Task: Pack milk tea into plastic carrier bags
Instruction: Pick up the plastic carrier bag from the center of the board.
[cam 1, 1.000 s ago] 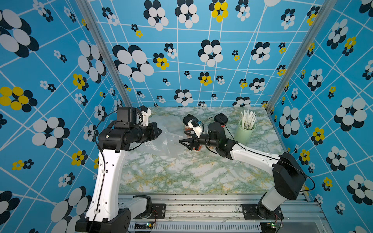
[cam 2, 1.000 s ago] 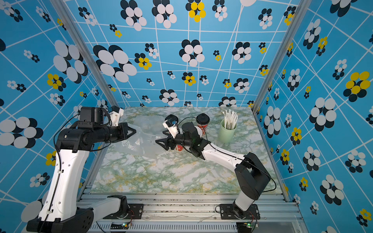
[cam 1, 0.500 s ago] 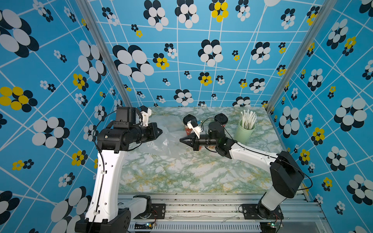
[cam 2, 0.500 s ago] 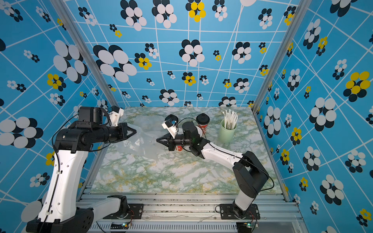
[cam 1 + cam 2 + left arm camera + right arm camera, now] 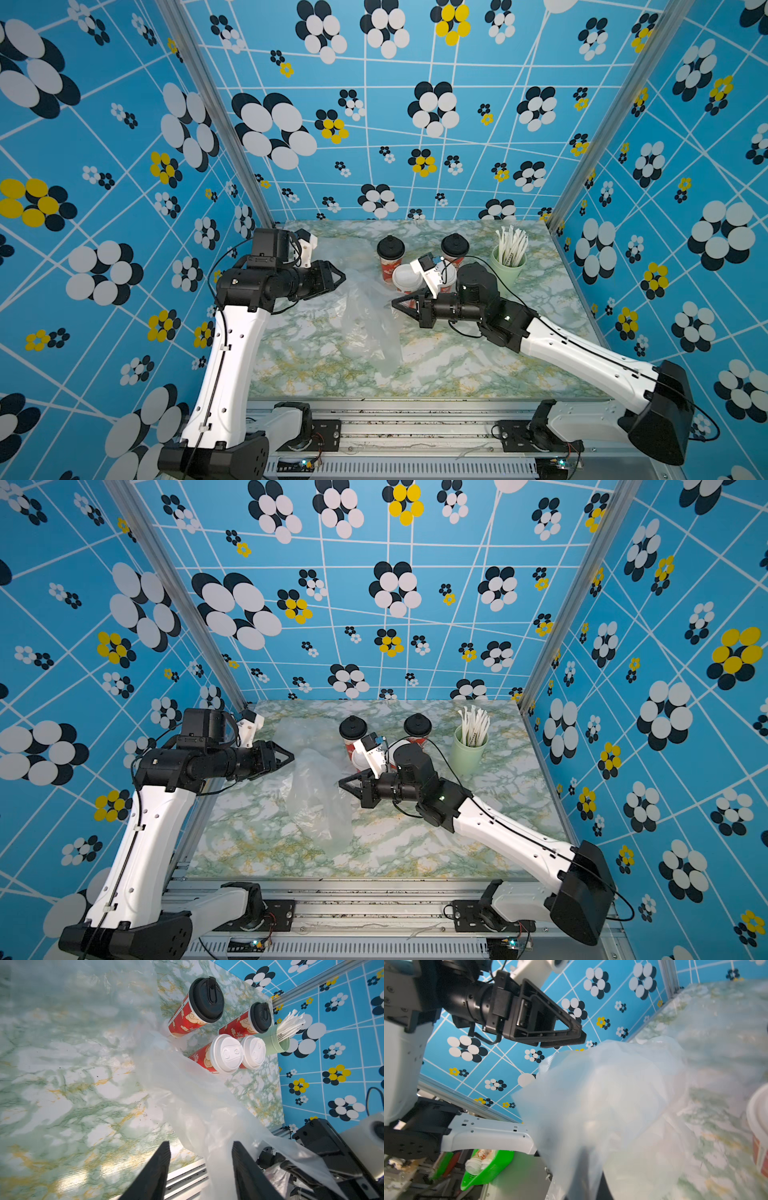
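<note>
The table [image 5: 457, 365] is a green-and-white marble print veined with yellow. Blue walls [image 5: 415, 83] close it in on three sides, crossed by white lines and dotted with black, white and yellow flowers. A metal rail [image 5: 415, 419] runs along the open front.

The left fingers [image 5: 155, 1172] stand apart and grip nothing. The top of a plastic carrier bag [image 5: 365, 320] sits just off their tips. The right fingers [image 5: 404, 304] are closed on a bunched fold of that bag, which sags from them onto the table between the two pairs of fingers.

Beyond the right fingers, toward the back wall, stand two white-lidded milk tea cups [image 5: 228, 1053]. Two black-lidded milk tea cups [image 5: 206, 999] stand behind those, all four upright on the table. A pale green cup of straws [image 5: 278, 1043] stands just past them, away from both pairs of fingers.

In the top right view the right wrist camera hides most of the white-lidded pair. In the right wrist view the film veils the right fingers, which show only as a dark blur. A hazy sheet beyond the left fingers may be a second bag [image 5: 291, 729], but it is too faint to be sure. Below the table's edge a green basket [image 5: 488, 1165] is blurred and cut off.
</note>
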`<state>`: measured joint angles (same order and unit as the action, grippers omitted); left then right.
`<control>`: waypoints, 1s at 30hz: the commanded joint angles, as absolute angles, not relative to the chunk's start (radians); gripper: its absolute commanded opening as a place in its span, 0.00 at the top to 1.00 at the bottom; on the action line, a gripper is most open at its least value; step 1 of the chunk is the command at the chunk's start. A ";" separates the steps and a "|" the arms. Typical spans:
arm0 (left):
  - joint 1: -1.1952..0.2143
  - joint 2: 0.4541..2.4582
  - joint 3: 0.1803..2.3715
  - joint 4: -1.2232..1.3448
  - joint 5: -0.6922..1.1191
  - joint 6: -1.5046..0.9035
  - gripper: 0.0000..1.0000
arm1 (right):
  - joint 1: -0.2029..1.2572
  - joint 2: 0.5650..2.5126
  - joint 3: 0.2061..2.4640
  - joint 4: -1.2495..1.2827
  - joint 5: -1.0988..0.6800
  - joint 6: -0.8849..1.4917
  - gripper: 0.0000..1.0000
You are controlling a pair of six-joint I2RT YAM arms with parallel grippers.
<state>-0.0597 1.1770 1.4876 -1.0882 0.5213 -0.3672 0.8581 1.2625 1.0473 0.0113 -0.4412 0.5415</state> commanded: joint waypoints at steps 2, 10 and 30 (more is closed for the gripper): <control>-0.096 1.196 1.526 -1.073 0.522 -0.360 0.38 | 0.862 1.216 1.046 -0.167 -0.354 0.768 1.00; -0.254 1.189 1.540 -1.103 0.453 -0.391 0.30 | 0.868 1.211 1.023 -0.180 -0.264 0.942 1.00; -0.512 1.059 1.097 -0.878 0.417 -0.698 0.14 | 0.867 1.186 0.982 -0.214 -0.249 0.892 1.00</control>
